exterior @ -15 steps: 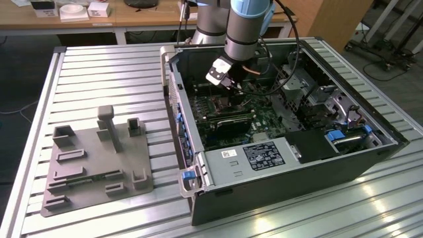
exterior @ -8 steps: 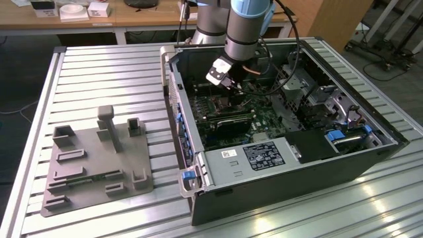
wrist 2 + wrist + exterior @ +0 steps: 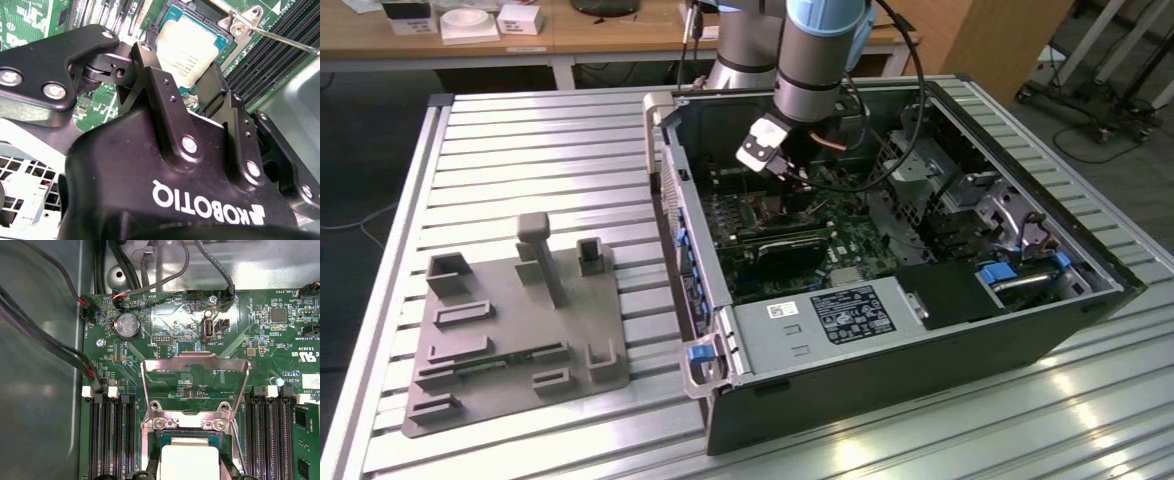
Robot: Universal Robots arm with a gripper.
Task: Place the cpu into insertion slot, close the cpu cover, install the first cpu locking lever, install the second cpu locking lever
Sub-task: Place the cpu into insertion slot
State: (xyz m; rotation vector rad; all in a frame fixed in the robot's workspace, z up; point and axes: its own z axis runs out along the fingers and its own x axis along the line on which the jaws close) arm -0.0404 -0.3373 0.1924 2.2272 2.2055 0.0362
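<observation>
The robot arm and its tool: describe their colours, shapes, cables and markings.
The silver-grey tubular arm has a light blue joint cap and a black cable looping beside it. The black angular tool has hinged links, silver screws and white lettering on its body.

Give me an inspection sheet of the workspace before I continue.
Surface: slatted metal table, bearing an open computer case.
Job's things: cpu at the insertion slot, seating unclear; cpu cover raised open.
Clutter: grey fixture tray beside the case.
End effector: inside the case, over the cpu.
Cables: black cables beside the circuit board.
Surroundings: wooden desk behind the table.
</observation>
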